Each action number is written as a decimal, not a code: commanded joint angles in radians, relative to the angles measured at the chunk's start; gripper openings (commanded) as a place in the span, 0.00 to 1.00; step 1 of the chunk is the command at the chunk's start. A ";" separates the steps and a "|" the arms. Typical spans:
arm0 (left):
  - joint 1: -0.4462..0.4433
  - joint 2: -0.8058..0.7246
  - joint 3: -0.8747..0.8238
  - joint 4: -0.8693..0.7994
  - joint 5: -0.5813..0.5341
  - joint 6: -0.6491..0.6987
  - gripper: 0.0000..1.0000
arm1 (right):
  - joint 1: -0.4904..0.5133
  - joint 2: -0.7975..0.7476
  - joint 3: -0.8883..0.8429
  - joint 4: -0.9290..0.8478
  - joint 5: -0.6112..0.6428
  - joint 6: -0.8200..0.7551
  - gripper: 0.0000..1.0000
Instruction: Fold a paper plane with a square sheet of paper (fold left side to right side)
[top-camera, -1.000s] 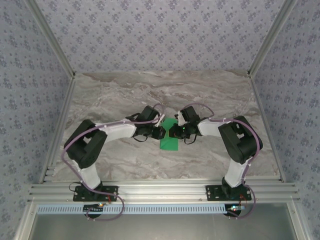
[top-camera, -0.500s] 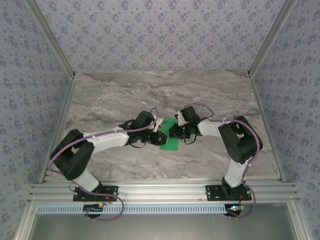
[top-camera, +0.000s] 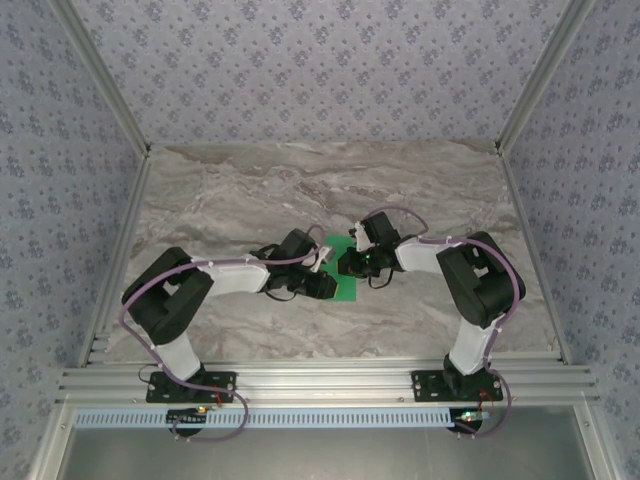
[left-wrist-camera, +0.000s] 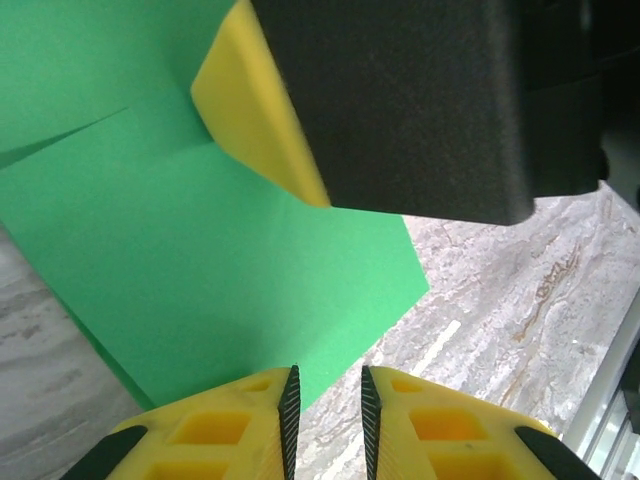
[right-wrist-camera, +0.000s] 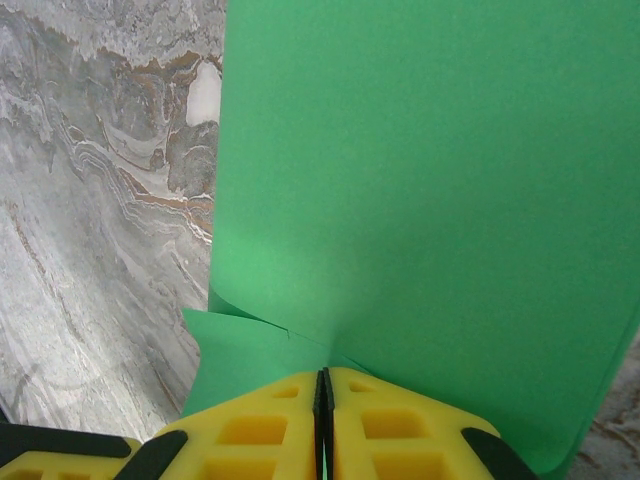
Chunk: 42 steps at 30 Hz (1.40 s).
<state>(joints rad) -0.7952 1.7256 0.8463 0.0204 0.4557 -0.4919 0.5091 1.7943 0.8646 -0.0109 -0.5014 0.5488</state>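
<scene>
From my station I see the thin, bright green sheet of paper (top-camera: 345, 291) lying on the grey marbled tabletop (top-camera: 250, 190), roughly at its middle. One layer is folded over another, and a lower edge peeks out in the right wrist view (right-wrist-camera: 420, 180).

My right gripper (top-camera: 345, 265) is at the sheet's right side. Its yellow fingers are nearly closed and their tips touch the paper. I cannot tell whether a layer is caught between them.

My left gripper (top-camera: 325, 283) is at the sheet's left side, over its edge (left-wrist-camera: 327, 385). Its jaws stand a narrow slit apart and hold nothing. The green surface (left-wrist-camera: 230, 270) lies just beyond them.
</scene>
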 joint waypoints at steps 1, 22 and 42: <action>-0.009 0.019 0.017 0.007 -0.010 0.000 0.25 | 0.000 0.008 -0.013 -0.095 0.048 -0.025 0.13; -0.013 0.025 -0.024 -0.002 -0.046 -0.002 0.24 | 0.000 0.011 -0.009 -0.105 0.051 -0.029 0.13; -0.022 -0.031 -0.106 0.001 -0.074 -0.018 0.18 | -0.003 0.013 -0.008 -0.118 0.056 -0.037 0.13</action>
<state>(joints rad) -0.8082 1.7180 0.7750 0.0803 0.3923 -0.4995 0.5091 1.7939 0.8677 -0.0231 -0.5014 0.5335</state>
